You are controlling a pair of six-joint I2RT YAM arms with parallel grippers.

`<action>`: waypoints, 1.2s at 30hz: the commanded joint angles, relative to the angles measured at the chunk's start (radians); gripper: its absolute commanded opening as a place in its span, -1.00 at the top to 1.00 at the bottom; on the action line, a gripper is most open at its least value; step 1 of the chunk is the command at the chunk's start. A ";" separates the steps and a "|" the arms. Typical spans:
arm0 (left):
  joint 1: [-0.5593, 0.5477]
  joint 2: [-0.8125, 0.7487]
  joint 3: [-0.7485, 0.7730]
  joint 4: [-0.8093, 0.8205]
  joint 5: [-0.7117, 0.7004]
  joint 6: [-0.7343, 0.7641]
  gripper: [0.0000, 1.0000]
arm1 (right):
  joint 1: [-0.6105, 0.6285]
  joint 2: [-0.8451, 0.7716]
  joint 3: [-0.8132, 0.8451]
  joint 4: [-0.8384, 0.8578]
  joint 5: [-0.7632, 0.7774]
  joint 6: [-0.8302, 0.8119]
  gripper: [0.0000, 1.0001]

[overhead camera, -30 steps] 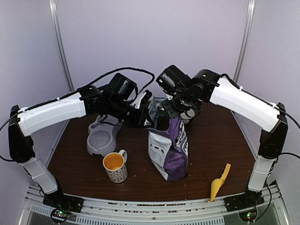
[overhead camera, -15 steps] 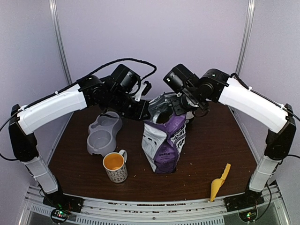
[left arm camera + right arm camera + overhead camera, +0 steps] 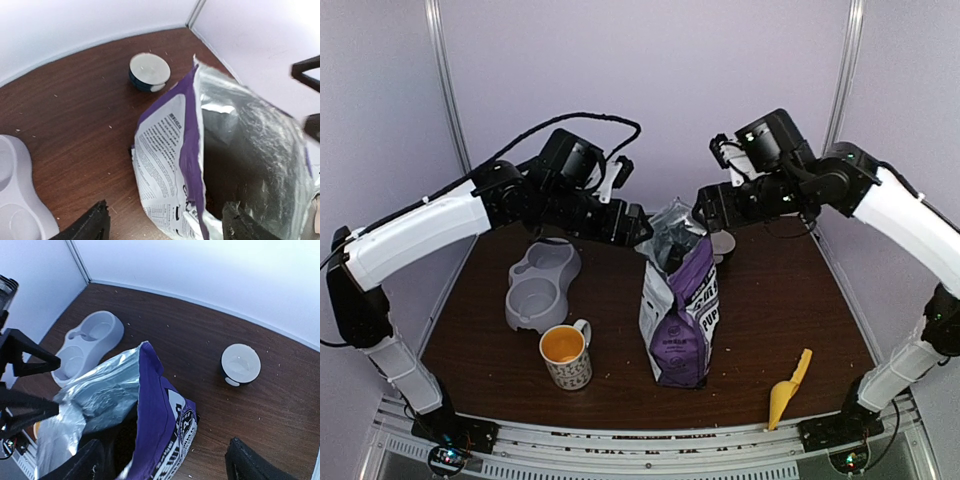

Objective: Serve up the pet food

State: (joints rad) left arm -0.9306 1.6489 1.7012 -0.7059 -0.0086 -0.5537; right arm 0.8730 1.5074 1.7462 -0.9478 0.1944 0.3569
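Observation:
The purple puppy food bag (image 3: 682,310) stands upright mid-table, its silver-lined mouth (image 3: 672,235) spread open. The pet food is hidden in the bag's dark inside. My left gripper (image 3: 632,223) hovers open just left of the bag's top, touching nothing. My right gripper (image 3: 710,210) hovers open just right of the top, also empty. In the left wrist view the bag (image 3: 170,145) rises between the left gripper's (image 3: 165,222) wide-apart fingers. In the right wrist view the bag (image 3: 165,415) sits below the open right gripper (image 3: 165,460).
A grey double pet bowl (image 3: 540,285) lies left of the bag, with an orange-lined patterned mug (image 3: 565,357) in front of it. A yellow scoop (image 3: 788,388) lies at the front right. A small dark round cup with a white top (image 3: 722,245) stands behind the bag.
Both grippers were shut on the bag's top edges; they have let go, opened wide and drawn apart and upward. The bag has settled upright with its mouth open.

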 commanded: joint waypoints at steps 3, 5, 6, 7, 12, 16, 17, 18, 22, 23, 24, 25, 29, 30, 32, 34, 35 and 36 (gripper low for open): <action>0.003 -0.250 -0.198 0.196 -0.136 0.037 -0.63 | -0.014 -0.240 -0.119 0.051 -0.105 0.026 -0.76; -0.002 -0.335 -0.292 0.274 -0.151 0.059 -0.63 | -0.022 -0.318 -0.220 0.071 -0.101 0.062 -0.79; -0.010 -0.383 -0.336 0.309 -0.157 0.075 -0.63 | -0.029 -0.353 -0.272 0.077 -0.089 0.083 -0.80; -0.022 -0.416 -0.370 0.335 -0.173 0.092 -0.63 | -0.036 -0.399 -0.328 0.076 -0.069 0.108 -0.80; -0.080 -0.517 -0.494 0.352 -0.250 0.102 -0.63 | -0.057 -0.589 -0.616 0.039 0.060 0.358 -0.81; -0.081 -0.575 -0.587 0.371 -0.263 0.054 -0.63 | -0.062 -0.758 -0.884 0.049 0.065 0.614 -0.75; -0.083 -0.589 -0.609 0.385 -0.263 0.047 -0.63 | -0.062 -0.794 -0.937 0.063 0.047 0.665 -0.71; -0.084 -0.599 -0.631 0.401 -0.265 0.040 -0.63 | -0.061 -0.823 -0.985 0.070 0.029 0.709 -0.66; -0.086 -0.627 -0.673 0.423 -0.264 0.023 -0.63 | -0.062 -0.904 -1.095 0.047 -0.026 0.835 -0.62; -0.087 -0.627 -0.675 0.418 -0.264 0.020 -0.64 | -0.061 -0.922 -1.114 0.033 -0.030 0.860 -0.62; -0.088 -0.628 -0.678 0.413 -0.264 0.017 -0.64 | -0.061 -0.937 -1.127 0.015 -0.030 0.886 -0.62; -0.089 -0.630 -0.681 0.412 -0.264 0.014 -0.63 | -0.062 -0.955 -1.142 -0.002 -0.026 0.913 -0.65; -0.091 -0.631 -0.697 0.413 -0.264 -0.003 -0.64 | -0.061 -1.008 -1.208 -0.009 -0.034 1.002 -0.71; -0.091 -0.631 -0.698 0.413 -0.263 -0.006 -0.64 | -0.062 -1.010 -1.220 -0.019 -0.026 1.026 -0.71; -0.091 -0.631 -0.700 0.413 -0.263 -0.013 -0.63 | -0.063 -1.010 -1.240 -0.039 0.014 1.056 -0.73; -0.091 -0.630 -0.704 0.417 -0.264 -0.019 -0.64 | -0.067 -1.007 -1.277 -0.029 0.043 1.078 -0.73; -0.091 -0.629 -0.705 0.419 -0.261 -0.021 -0.64 | -0.075 -1.004 -1.298 -0.007 0.046 1.082 -0.72; -0.091 -0.628 -0.704 0.420 -0.259 -0.023 -0.64 | -0.083 -1.000 -1.321 0.013 0.044 1.088 -0.72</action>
State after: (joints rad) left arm -1.0164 1.0286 1.0058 -0.3401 -0.2584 -0.5552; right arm 0.8139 0.5041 0.4892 -0.9524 0.1867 1.3643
